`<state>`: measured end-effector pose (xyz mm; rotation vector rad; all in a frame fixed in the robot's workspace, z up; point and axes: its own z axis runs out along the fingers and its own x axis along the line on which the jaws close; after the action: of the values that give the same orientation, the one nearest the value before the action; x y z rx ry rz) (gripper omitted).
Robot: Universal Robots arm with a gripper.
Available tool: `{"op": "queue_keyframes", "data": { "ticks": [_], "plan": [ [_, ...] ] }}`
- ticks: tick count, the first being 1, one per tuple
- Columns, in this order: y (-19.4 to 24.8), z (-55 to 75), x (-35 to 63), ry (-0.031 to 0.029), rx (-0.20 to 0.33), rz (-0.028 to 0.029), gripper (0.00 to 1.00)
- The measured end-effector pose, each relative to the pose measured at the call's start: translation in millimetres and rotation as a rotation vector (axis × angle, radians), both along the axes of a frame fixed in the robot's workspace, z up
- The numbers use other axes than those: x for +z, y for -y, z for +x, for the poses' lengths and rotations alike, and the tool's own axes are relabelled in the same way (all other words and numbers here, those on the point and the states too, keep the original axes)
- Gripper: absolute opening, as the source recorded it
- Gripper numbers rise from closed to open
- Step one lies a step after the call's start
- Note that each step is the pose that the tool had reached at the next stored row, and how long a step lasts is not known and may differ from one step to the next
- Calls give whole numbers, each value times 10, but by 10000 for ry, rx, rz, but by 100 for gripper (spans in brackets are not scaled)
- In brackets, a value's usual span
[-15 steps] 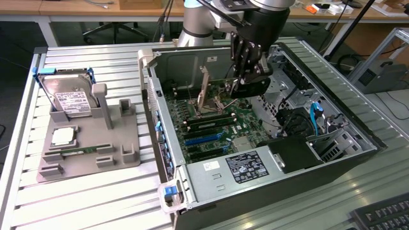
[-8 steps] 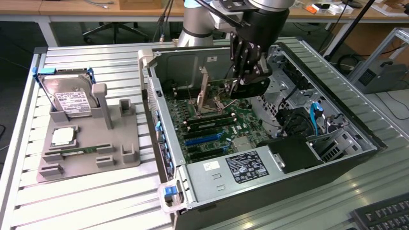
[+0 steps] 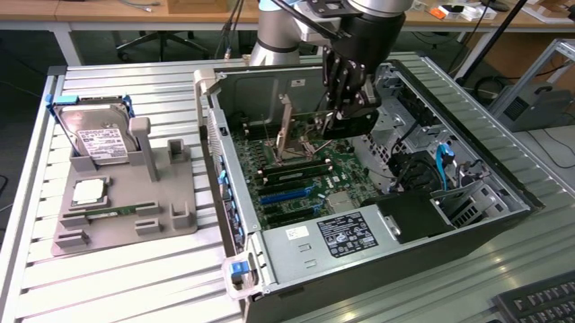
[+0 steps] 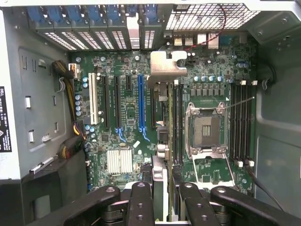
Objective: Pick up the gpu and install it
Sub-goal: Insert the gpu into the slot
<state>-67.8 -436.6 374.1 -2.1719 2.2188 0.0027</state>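
Note:
The gpu (image 3: 352, 125) is a dark flat card hanging above the motherboard (image 3: 306, 178) inside the open computer case (image 3: 209, 101). My gripper (image 3: 346, 108) is shut on it from above. In the wrist view I see the gpu (image 4: 162, 122) edge-on, its silvery bracket (image 4: 164, 66) pointing toward the case's rear slot openings. It runs between my black fingers (image 4: 141, 202), with the gripper (image 4: 162, 200) closed around the card's upper edge. The card hovers over the board between the blue expansion slot (image 4: 140, 101) and the processor socket (image 4: 205, 129).
A grey fixture (image 3: 171, 202) on the exterior view's left holds a hard drive (image 3: 99, 138), a processor (image 3: 88, 192) and a green memory stick (image 3: 108, 214). The power supply (image 3: 337, 235) fills the case's near end. Cables (image 3: 440, 168) and the drive cage crowd the right side. A keyboard (image 3: 539, 303) lies near.

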Motion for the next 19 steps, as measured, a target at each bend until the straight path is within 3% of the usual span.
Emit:
{"op": "queue_keyframes", "data": {
  "ticks": [19],
  "plan": [
    [8,-31,-40,0,-1,0,27]
  ]
}}
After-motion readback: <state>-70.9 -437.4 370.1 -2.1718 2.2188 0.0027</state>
